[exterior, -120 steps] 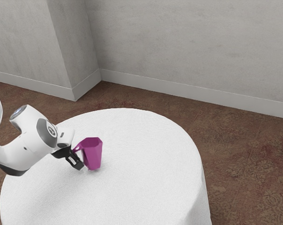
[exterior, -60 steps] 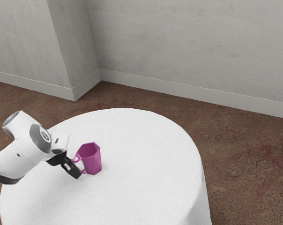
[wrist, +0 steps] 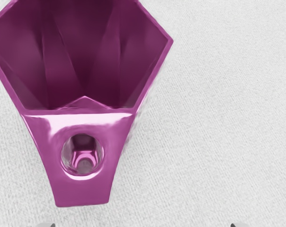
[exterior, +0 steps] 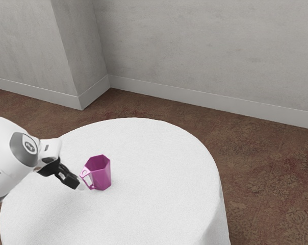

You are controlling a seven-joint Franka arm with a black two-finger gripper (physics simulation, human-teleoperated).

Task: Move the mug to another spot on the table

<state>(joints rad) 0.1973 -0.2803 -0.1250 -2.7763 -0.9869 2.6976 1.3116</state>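
Mug [exterior: 99,171]: upright on the table [exterior: 164,163], toward the exterior view's left, its handle [wrist: 82,163] facing the gripper.
Gripper [exterior: 73,181]: just beside the handle, jaws spread wide, holding nothing.
Handling: probably stiff, light, a bit slippery (glossy sides).
Hold: the handle, or one wall at the rim.

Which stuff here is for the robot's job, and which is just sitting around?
For the job: the purple mug, the gripper beside its handle, the white round table.
Just there: the grey wall, the brown floor.
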